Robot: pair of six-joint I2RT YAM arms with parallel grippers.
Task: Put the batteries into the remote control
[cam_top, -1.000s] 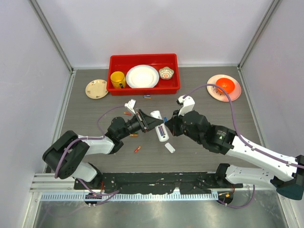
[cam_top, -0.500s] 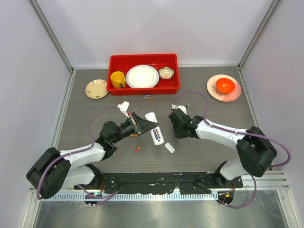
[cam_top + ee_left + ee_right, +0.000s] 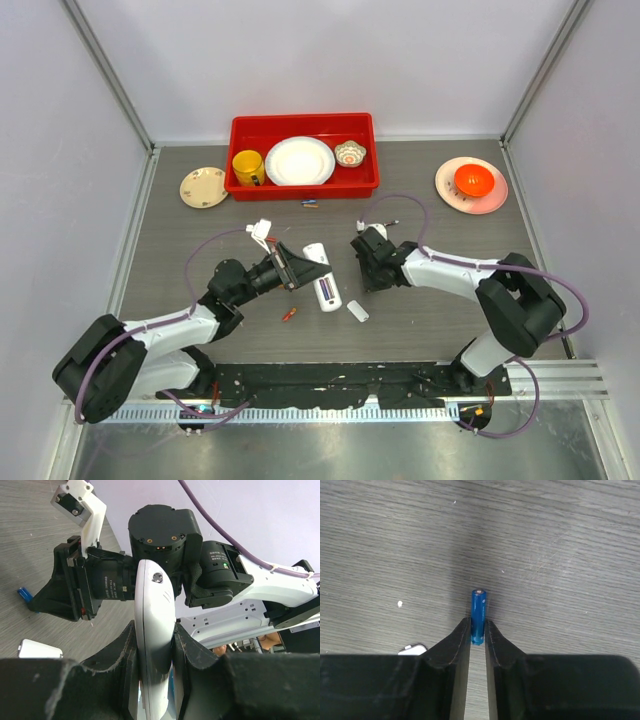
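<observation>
My left gripper (image 3: 303,268) is shut on the white remote control (image 3: 322,276) and holds it over the table's middle. A blue battery shows in its dark recess (image 3: 327,291). In the left wrist view the remote (image 3: 154,611) stands on edge, clamped between my fingers (image 3: 126,645). My right gripper (image 3: 372,272), just right of the remote, is slightly open around a blue battery (image 3: 478,614), which sticks out past the fingertips (image 3: 463,630) close above the table. Loose batteries lie on the table: an orange one (image 3: 289,314), and some near the tray (image 3: 310,204).
A small flat white piece (image 3: 357,312) lies below the remote; its corner shows in the right wrist view (image 3: 414,650). A red tray (image 3: 302,188) with a yellow mug, plate and bowl stands at the back. A patterned plate (image 3: 204,187) is at left, and a pink plate with an orange bowl (image 3: 472,184) at right.
My right arm has dropped low and pulled its gripper away to the right of the remote. My left gripper has drawn the remote slightly left and to the front.
</observation>
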